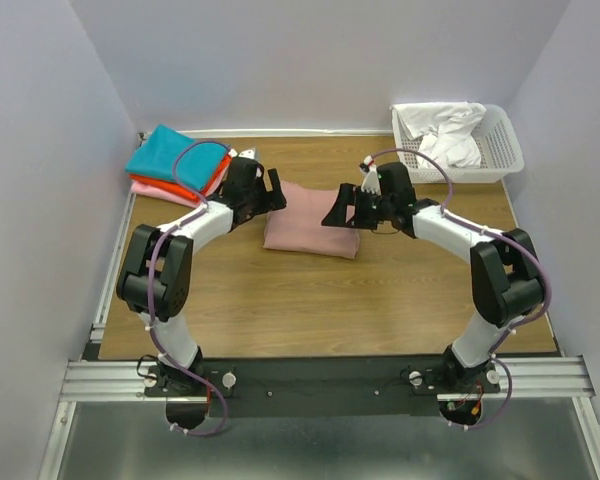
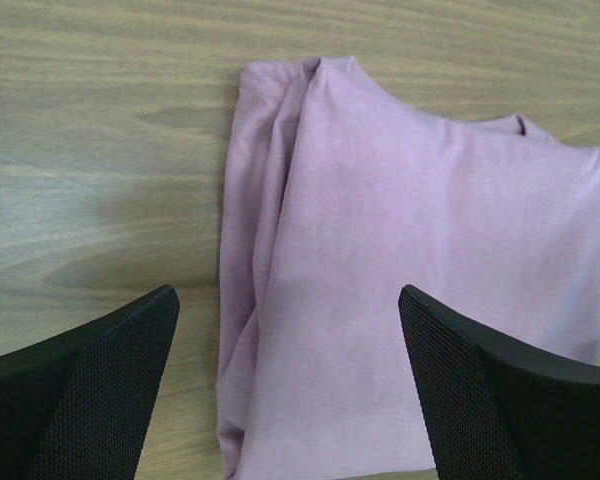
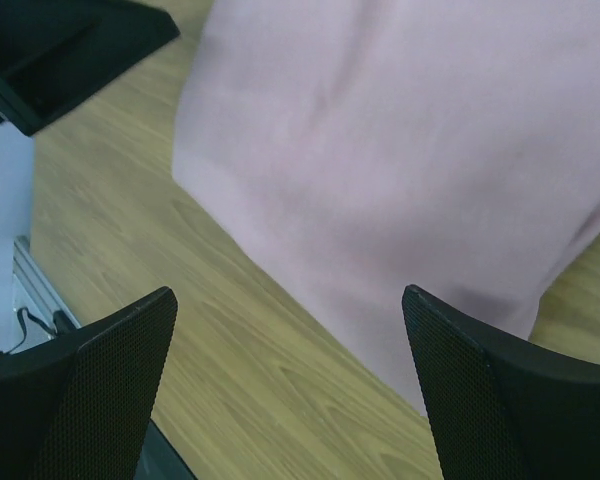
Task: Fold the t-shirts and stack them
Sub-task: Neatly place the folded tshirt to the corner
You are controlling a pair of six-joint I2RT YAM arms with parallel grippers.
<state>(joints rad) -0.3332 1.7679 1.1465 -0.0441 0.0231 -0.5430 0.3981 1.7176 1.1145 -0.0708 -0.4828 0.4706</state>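
**A:** Where is the folded pink t-shirt (image 1: 310,228)?

**B:** It lies flat on the wooden table (image 1: 280,300), right between your two grippers. Your left gripper (image 1: 276,192) hangs over its left edge. Your right gripper (image 1: 338,208) hangs over its right edge.

**A:** Is anything held?

**B:** No. Both of your grippers are spread wide, with nothing in them.

**A:** And the other shirts?

**B:** A teal t-shirt (image 1: 165,155) sits on an orange-red one (image 1: 216,178), just left of your left gripper.
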